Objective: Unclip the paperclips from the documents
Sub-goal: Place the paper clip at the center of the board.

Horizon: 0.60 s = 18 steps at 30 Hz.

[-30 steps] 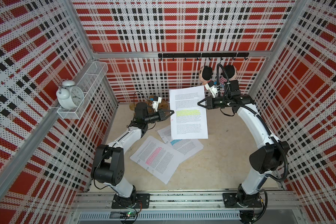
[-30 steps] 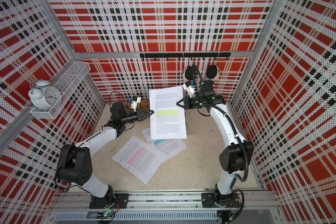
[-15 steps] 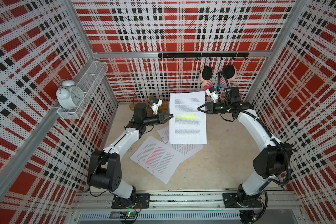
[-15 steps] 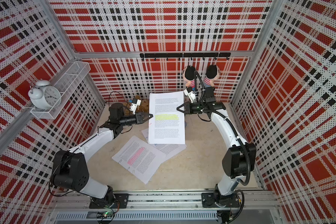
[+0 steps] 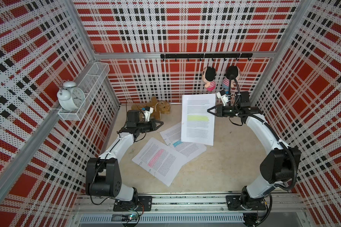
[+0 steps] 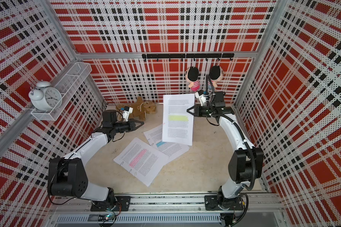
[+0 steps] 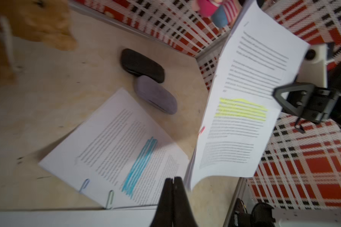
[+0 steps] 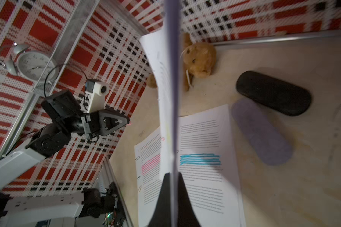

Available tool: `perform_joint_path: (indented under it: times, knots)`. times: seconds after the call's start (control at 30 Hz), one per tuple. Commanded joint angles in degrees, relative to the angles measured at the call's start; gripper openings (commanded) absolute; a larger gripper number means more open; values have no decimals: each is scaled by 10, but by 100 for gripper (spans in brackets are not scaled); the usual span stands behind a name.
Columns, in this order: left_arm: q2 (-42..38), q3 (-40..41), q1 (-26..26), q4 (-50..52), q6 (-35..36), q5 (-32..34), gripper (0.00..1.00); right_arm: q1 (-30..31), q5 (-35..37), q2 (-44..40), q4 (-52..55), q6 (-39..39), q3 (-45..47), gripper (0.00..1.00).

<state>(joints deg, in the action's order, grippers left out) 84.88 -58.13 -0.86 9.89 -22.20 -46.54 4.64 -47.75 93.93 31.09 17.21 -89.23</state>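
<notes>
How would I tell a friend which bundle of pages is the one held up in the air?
Look near the back wall, below the two hanging dolls, where the right arm's tool pinches one bundle of pages by its edge, above the table. It alone bears a yellow band; the pink-banded bundle and the blue-banded bundle lie flat.

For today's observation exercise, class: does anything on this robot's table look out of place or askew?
Yes. The white yellow-highlighted document hangs above the beige table, pinched at one edge by the right gripper, with a small red paperclip on its opposite edge. The pink-highlighted document and blue-highlighted document lie flat, overlapping askew.
</notes>
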Motion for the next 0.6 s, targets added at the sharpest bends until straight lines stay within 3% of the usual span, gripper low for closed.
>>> perform_joint_path:
  times: [0.0,0.13,0.4,0.5,0.57]
  knots:
    - [-4,9,8,57,29,37,0,-16,32,-32,-28,-11,4,0]
    - [3,8,15,62,31,55,0,-15,24,-33,-36,-4,15,0]
    - [53,7,57,63,-20,243,1,44,37,-29,-17,-6,11,0]
    - [84,0,74,49,-33,293,4,81,44,-21,-19,2,7,0]
    - [103,-7,84,46,-41,323,12,104,46,-16,-23,11,1,0]
